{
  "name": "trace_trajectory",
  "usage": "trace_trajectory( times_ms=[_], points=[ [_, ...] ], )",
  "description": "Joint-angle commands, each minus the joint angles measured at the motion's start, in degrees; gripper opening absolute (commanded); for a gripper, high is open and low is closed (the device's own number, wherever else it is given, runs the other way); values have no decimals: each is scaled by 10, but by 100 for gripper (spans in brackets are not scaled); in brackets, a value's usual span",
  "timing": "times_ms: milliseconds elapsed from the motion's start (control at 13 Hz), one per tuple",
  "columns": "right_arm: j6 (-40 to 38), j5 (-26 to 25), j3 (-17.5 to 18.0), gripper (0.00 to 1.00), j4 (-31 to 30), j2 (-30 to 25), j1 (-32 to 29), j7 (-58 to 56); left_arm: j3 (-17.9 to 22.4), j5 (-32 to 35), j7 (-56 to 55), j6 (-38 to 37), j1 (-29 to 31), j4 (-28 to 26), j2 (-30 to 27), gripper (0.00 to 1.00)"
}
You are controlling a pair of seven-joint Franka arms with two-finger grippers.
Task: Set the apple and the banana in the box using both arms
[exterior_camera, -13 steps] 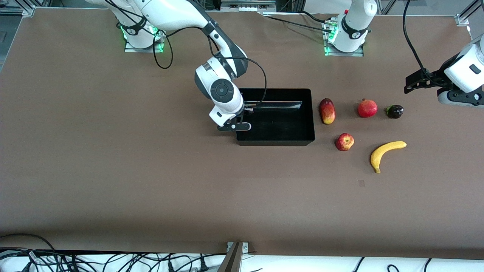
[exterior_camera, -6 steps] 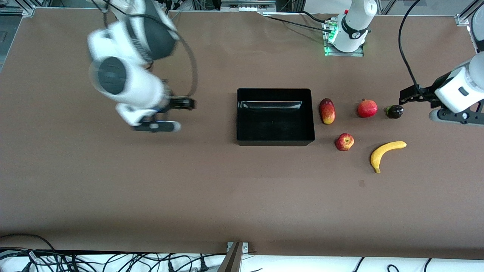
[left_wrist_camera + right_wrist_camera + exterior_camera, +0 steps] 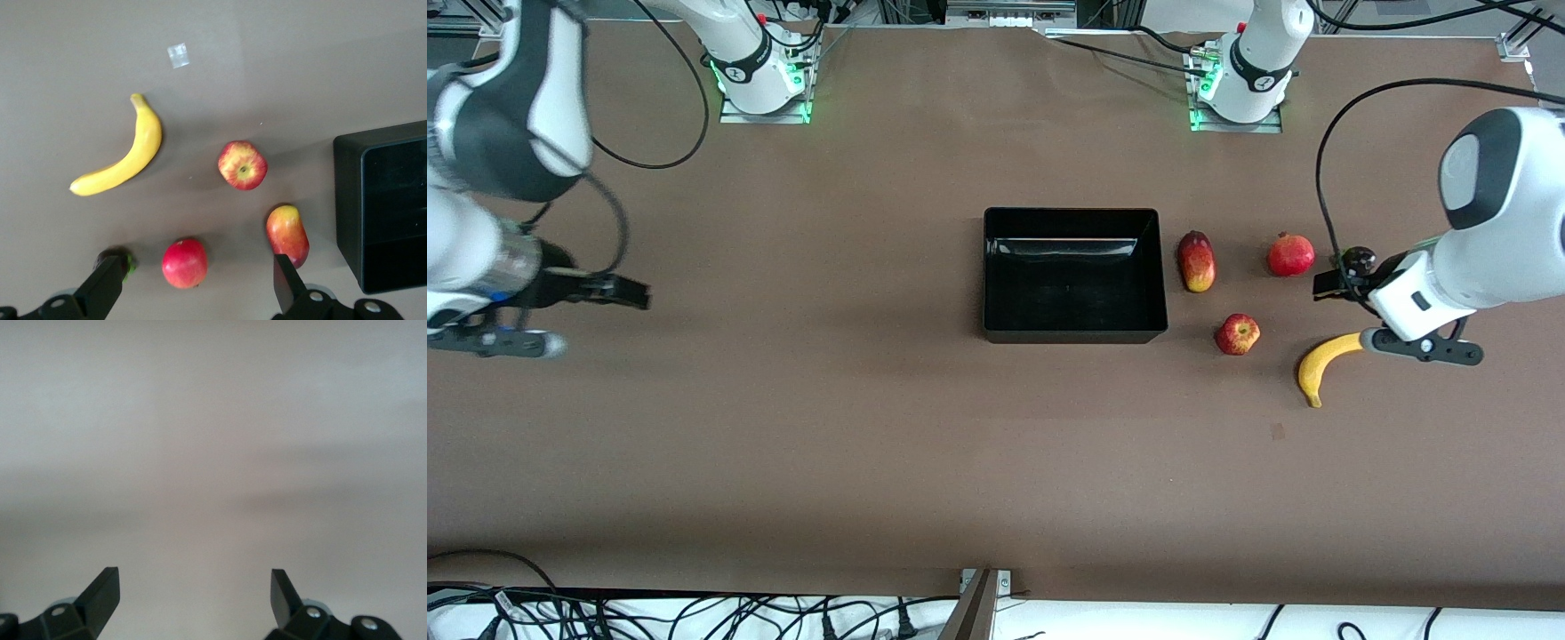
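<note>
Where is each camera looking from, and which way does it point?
Front view: high up across the table, facing both arms' bases; shows the box, apple, banana, left gripper and right gripper.
Left wrist view: on the left arm's wrist, looking down at the fruit between its own open fingers.
Right wrist view: on the right arm's wrist, looking down at bare table between its own open fingers.
Shared: front and left wrist views both show the apple, banana and box.

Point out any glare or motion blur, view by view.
Front view: pale streak of glare inside the box; right gripper smeared by motion. Left wrist view: sharp, soft shadows beside banana and apple. Right wrist view: blurred, featureless table.
</note>
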Motion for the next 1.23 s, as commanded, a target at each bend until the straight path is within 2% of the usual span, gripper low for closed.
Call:
trace_trajectory(
  times_ms=[0,231,385,615,846,923,1154],
  points=[
    [7,-7,3,100,3,8,-30,-58,2,5,20,97,-10,-86,-12,100],
    [-35,-8,22,100,-15,15,-13,-58,2,5,68,192,-11,-153,13,100],
    [-60,-11,20,100,-12,5,-1,-59,2,4,97,251,-13,-185,28,100],
    [-141,-23,17,100,-5,-36,-2,-102,-4,-4,101,281,-27,-202,56,100],
    [-171,-110,15,100,-1,-75,-2,-138,-16,-8,98,334,-35,-227,69,100],
    [-167,-114,13,100,3,-75,-3,-136,-16,-14,99,354,-36,-239,72,100],
    [-168,-115,15,100,70,-62,-11,-133,-19,-15,99,380,-40,-248,83,100]
  ],
)
